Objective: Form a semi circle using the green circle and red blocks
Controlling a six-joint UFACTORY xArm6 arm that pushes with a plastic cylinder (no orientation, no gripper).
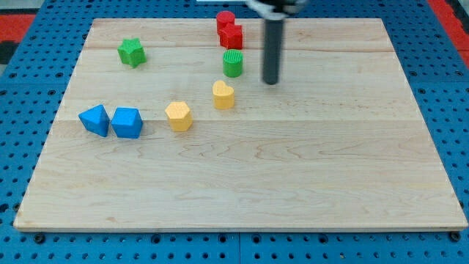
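Note:
The green circle (pixel 233 63) stands upright near the view's top centre. Two red blocks stand just above it and touch each other: a red round one (pixel 224 20) at the top and a red star-like one (pixel 231 35) below it. My tip (pixel 271 81) is the lower end of a dark rod that comes down from the view's top. It is to the right of the green circle, a little lower, and apart from it by a small gap.
A green star (pixel 132 52) lies at the top left. Two yellow blocks (pixel 223 94) (pixel 179 116) lie below the green circle. Two blue blocks (pixel 95 119) (pixel 127 122) lie side by side at the left. The wooden board (pixel 308 183) sits on blue pegboard.

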